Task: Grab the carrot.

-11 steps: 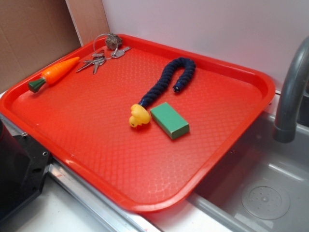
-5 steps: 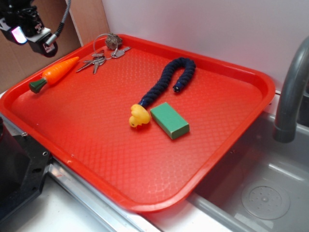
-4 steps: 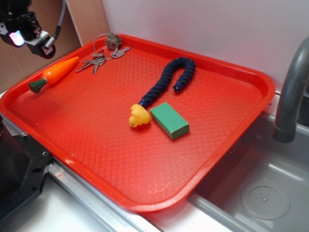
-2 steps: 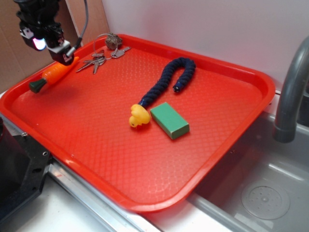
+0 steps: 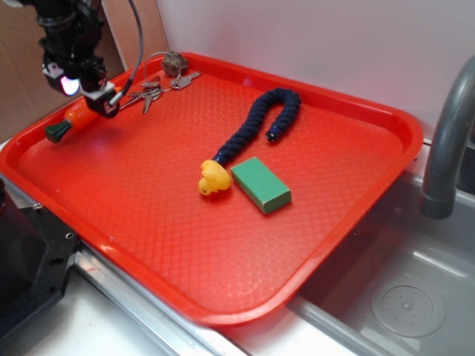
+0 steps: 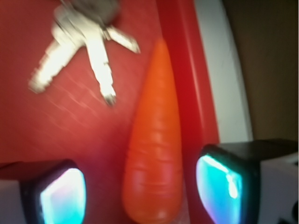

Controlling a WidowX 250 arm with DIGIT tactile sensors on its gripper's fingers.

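- Red plastic tray (image 5: pixel 326 215) fills the countertop beside a steel sink (image 5: pixel 401 297), with a grey faucet (image 5: pixel 445 141) rising at the sink's edge and brown cardboard (image 5: pixel 30 81) behind the tray's far left corner.
- My gripper (image 5: pixel 95 104) hangs over that far left corner, directly above the carrot (image 5: pixel 74 117), which lies flat on the tray along its raised rim.
- From the exterior view only the carrot's dark green stem end and part of its orange body show below my fingers; a bit of the tapered tip shows just to their right.
- From my wrist view, the carrot (image 6: pixel 154 140) runs lengthwise between my two fingertips, its thick part nearest the camera and its point aimed toward the keys (image 6: pixel 86 51).
- My jaws stand wide apart, one pad (image 6: pixel 60 196) on each side of the carrot, and I hold nothing; neither pad appears to touch it.
- The right-hand pad sits over the tray's rim, which I judge leaves little room on that side because the carrot lies so close against the wall.
- The bunch of keys (image 5: pixel 152 93) lies just beyond the carrot's tip, close enough that a sloppy descent could catch it.
- Well away from the carrot, near the tray's middle, rest a yellow rubber duck (image 5: pixel 213 179), a green block (image 5: pixel 260 185) and a dark blue braided rope (image 5: pixel 260 122).
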